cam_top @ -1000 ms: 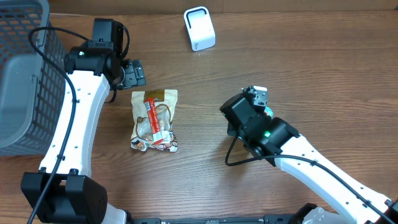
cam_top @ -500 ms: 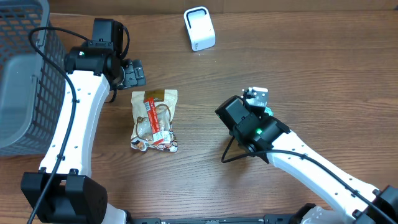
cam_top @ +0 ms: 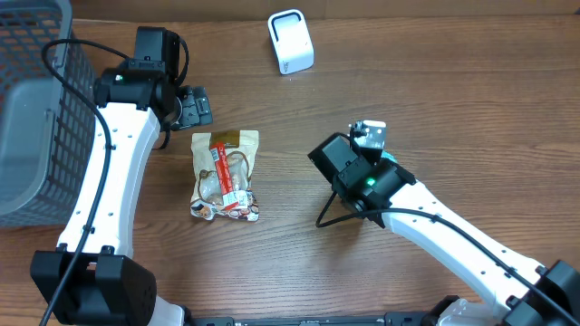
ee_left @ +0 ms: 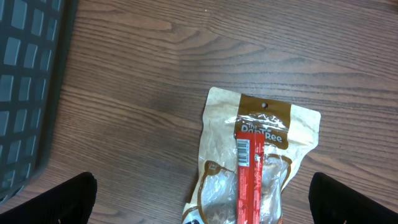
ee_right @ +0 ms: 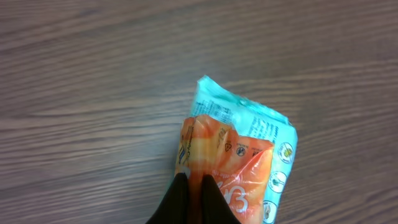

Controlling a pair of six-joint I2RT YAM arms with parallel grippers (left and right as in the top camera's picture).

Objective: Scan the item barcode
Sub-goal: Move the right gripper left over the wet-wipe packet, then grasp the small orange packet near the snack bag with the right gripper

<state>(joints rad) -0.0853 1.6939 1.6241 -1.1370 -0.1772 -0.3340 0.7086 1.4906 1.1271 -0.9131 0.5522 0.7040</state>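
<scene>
Right gripper (ee_right: 194,190) clenched, apparently pinching the 6 o'clock edge of the orange packet (ee_right: 249,140). Left gripper (ee_left: 208,196) spread wide, empty, above the snack bag (cam_top: 225,177). Overhead: white scanner (cam_top: 290,42) at 11 o'clock from the packet, well apart.

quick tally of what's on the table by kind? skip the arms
snack packs: 3 - brown-and-red bag, teal packet, orange packet
white scanner: 1
grey basket: 1
total: 5
</scene>
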